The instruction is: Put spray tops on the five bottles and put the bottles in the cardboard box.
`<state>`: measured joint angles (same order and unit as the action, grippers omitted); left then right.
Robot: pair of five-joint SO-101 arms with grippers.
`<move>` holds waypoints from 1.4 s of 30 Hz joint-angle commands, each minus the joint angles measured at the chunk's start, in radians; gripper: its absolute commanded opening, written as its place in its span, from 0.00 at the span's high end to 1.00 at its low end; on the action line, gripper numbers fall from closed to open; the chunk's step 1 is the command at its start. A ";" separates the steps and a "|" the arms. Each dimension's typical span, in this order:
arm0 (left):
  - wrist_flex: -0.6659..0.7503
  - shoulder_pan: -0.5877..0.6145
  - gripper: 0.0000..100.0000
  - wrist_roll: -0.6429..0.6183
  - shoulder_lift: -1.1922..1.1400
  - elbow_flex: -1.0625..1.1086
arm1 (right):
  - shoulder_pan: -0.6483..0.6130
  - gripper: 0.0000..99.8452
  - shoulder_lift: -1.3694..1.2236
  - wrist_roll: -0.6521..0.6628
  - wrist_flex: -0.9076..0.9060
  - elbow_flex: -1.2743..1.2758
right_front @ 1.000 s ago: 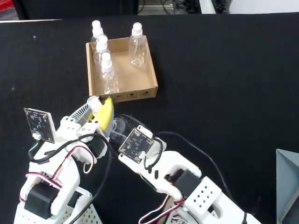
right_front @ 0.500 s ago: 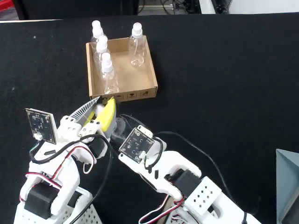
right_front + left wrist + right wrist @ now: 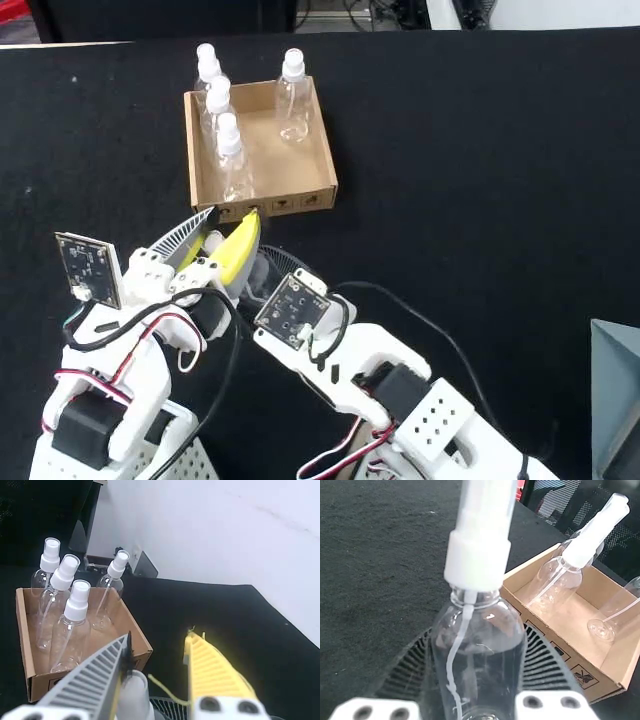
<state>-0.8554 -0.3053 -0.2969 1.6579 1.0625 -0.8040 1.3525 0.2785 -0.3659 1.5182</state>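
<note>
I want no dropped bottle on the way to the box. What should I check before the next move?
1. Hold: right gripper shut on the fifth bottle: ok.
2. Cap: spray top sits on its neck: ok; screwed tight: cannot tell.
3. Other arm: left gripper jaws open: ok.
4. Room: bare floor in the cardboard box: ok.
5. Neighbours: four other bottles upright, capped: ok.

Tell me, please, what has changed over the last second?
The left end effector opened, its yellow finger swinging outward, and let go of the spray top. The right end effector still holds the fifth bottle. The box and the other four bottles did not move.
</note>
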 commanded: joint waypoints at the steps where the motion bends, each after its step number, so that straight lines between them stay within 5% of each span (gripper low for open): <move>1: 0.012 -0.001 0.83 0.000 0.005 -0.030 | 0.032 0.88 0.036 -0.006 0.051 -0.004; 15: 0.012 0.166 0.83 0.000 0.006 -0.084 | 0.034 0.88 0.036 -0.005 0.203 0.077; 42: -0.180 0.185 0.83 0.041 0.006 -0.087 | 0.068 0.88 0.036 -0.006 0.207 0.076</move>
<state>-1.0303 -0.1181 -0.2723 1.6594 1.0395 -0.7963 1.3510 0.2816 -0.1956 1.6057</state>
